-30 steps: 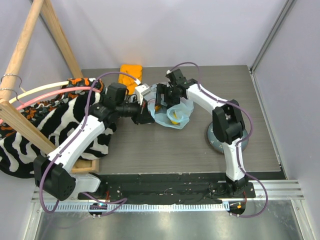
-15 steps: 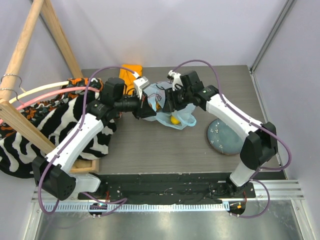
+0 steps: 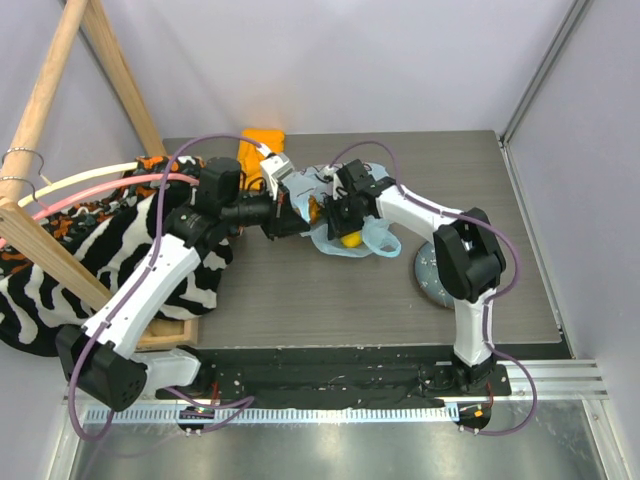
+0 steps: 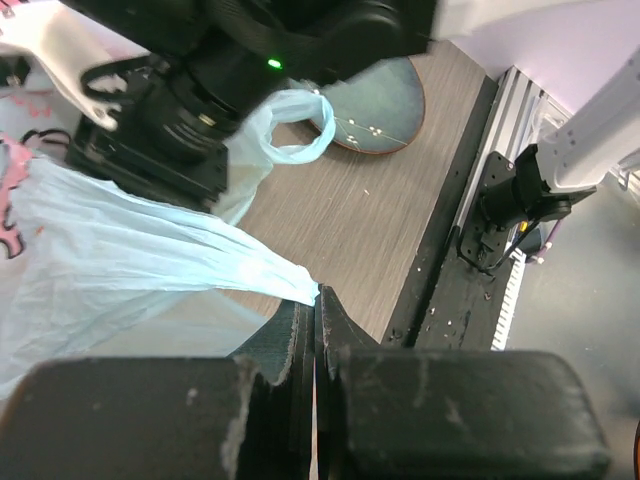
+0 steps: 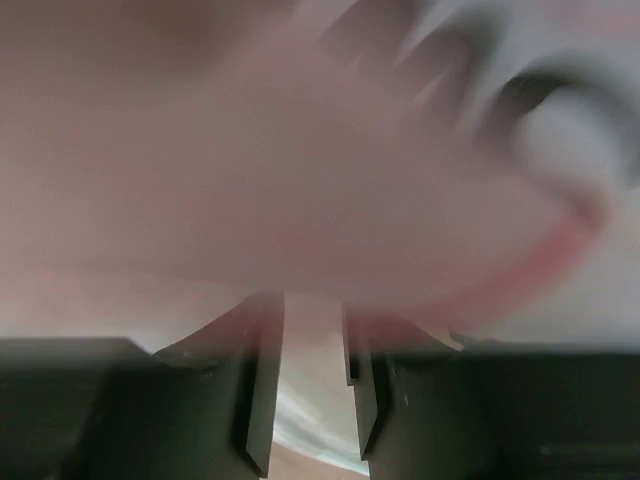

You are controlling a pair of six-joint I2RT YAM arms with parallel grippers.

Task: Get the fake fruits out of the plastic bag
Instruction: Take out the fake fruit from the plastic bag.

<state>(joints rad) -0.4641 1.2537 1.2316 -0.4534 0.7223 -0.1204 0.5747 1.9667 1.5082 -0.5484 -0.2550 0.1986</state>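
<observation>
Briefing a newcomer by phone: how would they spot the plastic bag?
On the grey table, look mid-width toward the far edge. The plastic bag lies there: crinkly, pale-blue, see-through, unlike the orange cloth behind it and the zebra-striped cloth leftward.

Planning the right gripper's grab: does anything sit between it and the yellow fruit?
Likely the plastic bag: from above, the yellow fruit shows through its film beside the right gripper. The right wrist view is blurred, so whether the gripper is inside the bag is unclear.

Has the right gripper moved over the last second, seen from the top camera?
Yes. The right gripper has come toward the near edge, away from the table far edge, over the plastic bag.
</observation>
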